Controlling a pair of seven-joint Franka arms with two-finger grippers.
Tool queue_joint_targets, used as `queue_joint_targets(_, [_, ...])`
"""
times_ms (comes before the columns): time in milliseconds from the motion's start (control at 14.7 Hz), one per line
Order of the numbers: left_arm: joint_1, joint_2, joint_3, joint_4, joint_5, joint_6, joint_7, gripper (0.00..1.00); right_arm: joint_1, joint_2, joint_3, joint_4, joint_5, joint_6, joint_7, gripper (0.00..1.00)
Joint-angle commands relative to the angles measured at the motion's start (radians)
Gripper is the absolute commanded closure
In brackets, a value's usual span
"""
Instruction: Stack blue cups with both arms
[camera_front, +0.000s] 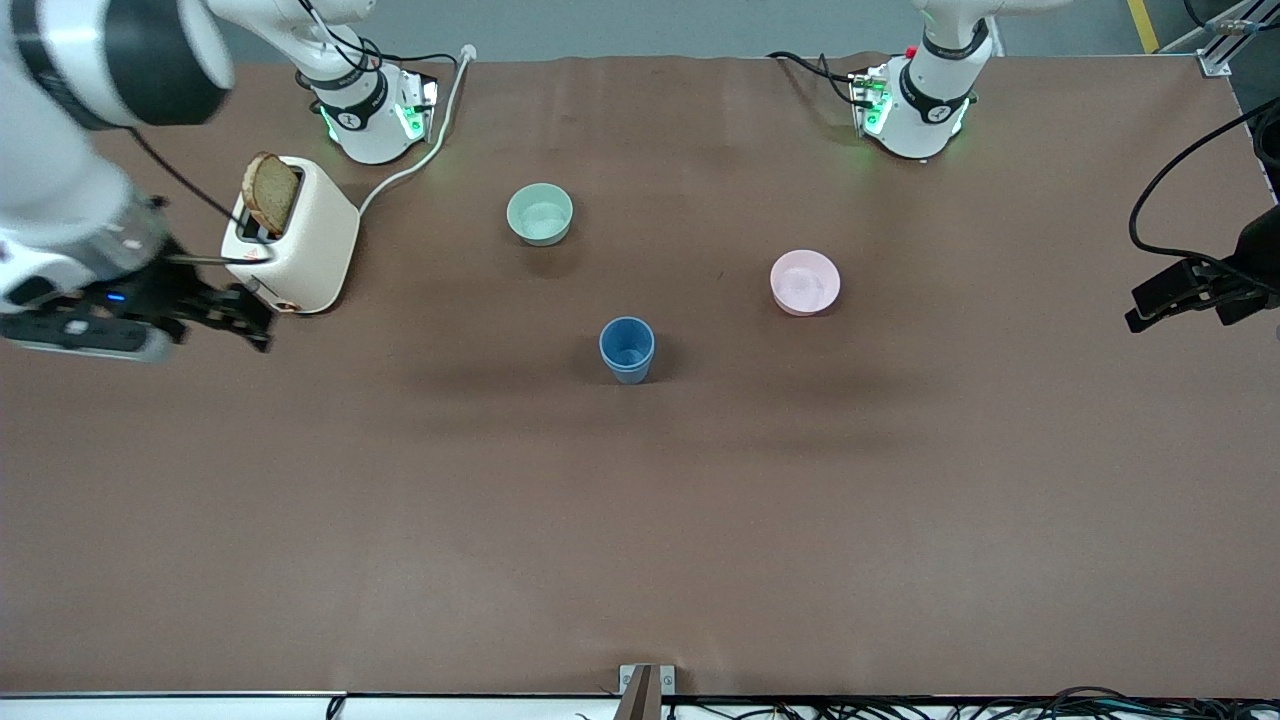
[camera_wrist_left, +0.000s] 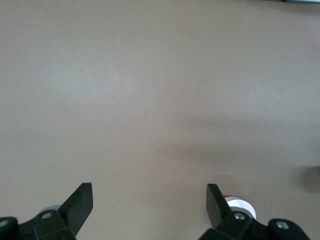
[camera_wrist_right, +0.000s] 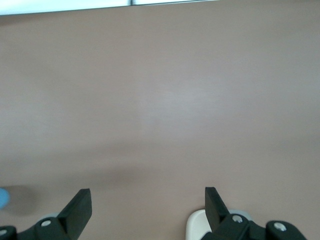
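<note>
One blue cup (camera_front: 627, 349) stands upright near the middle of the table. I cannot tell whether a second cup sits inside it; no other blue cup shows. A sliver of blue, the cup (camera_wrist_right: 3, 197), shows at the edge of the right wrist view. My right gripper (camera_front: 258, 322) is open and empty, held over the table beside the toaster at the right arm's end, and shows in the right wrist view (camera_wrist_right: 148, 197). My left gripper (camera_front: 1140, 308) is open and empty over the left arm's end of the table, and shows over bare table in the left wrist view (camera_wrist_left: 149, 192).
A cream toaster (camera_front: 295, 235) with a slice of bread (camera_front: 271, 192) standing in it is near the right arm's base. A pale green bowl (camera_front: 540, 213) is farther from the front camera than the cup. A pink bowl (camera_front: 805, 282) stands toward the left arm's end.
</note>
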Motion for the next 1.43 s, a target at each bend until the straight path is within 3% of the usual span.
queue_joint_targets(0, [0.001, -0.015, -0.001, -0.004, 0.020, -0.017, 0.027, 0.00, 0.009, -0.061, -0.101, -0.020, 0.018, -0.055, -0.130, 0.00])
queue_joint_targets(136, [-0.023, -0.018, 0.004, -0.004, 0.020, -0.019, 0.027, 0.00, 0.010, -0.070, -0.157, 0.041, 0.021, -0.142, -0.170, 0.00])
queue_joint_targets(272, [-0.051, -0.019, 0.028, -0.006, 0.020, -0.019, 0.025, 0.00, 0.007, -0.069, -0.201, 0.138, 0.085, -0.258, -0.171, 0.00])
queue_joint_targets(408, [-0.050, -0.022, 0.027, -0.006, 0.020, -0.022, 0.022, 0.00, 0.006, -0.069, -0.237, 0.158, 0.107, -0.323, -0.186, 0.00])
queue_joint_targets(749, [-0.040, -0.025, 0.025, -0.004, 0.015, -0.025, 0.022, 0.00, -0.003, -0.055, -0.238, 0.302, 0.096, -0.429, -0.287, 0.00])
queue_joint_targets(1157, [-0.045, -0.025, 0.021, -0.004, 0.017, -0.031, 0.027, 0.00, -0.008, -0.056, -0.223, 0.272, 0.107, -0.426, -0.293, 0.00])
queue_joint_targets(1361, [-0.043, -0.025, 0.021, -0.003, 0.018, -0.040, 0.022, 0.00, -0.046, -0.056, -0.177, 0.267, 0.107, -0.422, -0.295, 0.00])
